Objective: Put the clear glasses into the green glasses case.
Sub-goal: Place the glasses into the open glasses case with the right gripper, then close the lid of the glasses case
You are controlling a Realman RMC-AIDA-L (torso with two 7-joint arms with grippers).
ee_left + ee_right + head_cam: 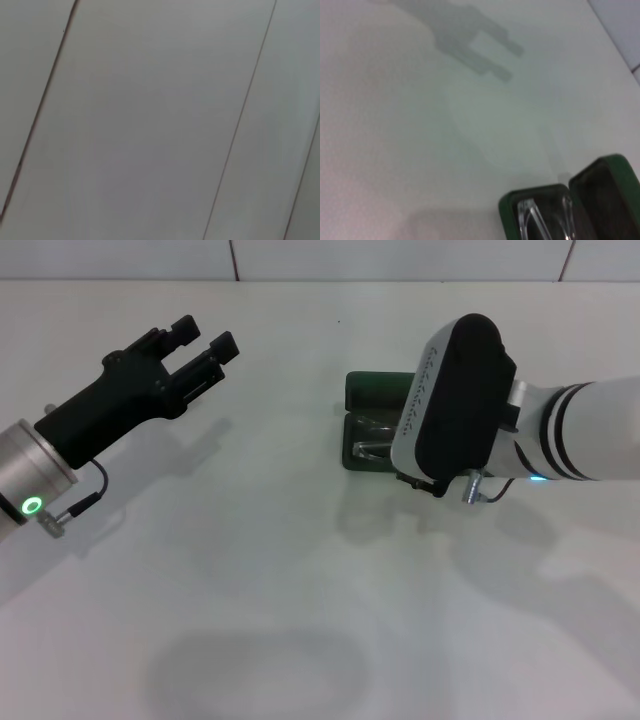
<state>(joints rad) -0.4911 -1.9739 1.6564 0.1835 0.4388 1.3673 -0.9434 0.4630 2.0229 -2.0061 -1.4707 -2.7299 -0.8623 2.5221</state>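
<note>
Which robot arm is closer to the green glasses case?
The right. The right arm hangs right over the green glasses case, covering part of it. The left pincer is off to the left, well apart.

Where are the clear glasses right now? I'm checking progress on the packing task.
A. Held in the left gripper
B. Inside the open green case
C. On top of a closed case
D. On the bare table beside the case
B: the clear glasses lie inside the green glasses case, whose lid stands open.
</note>
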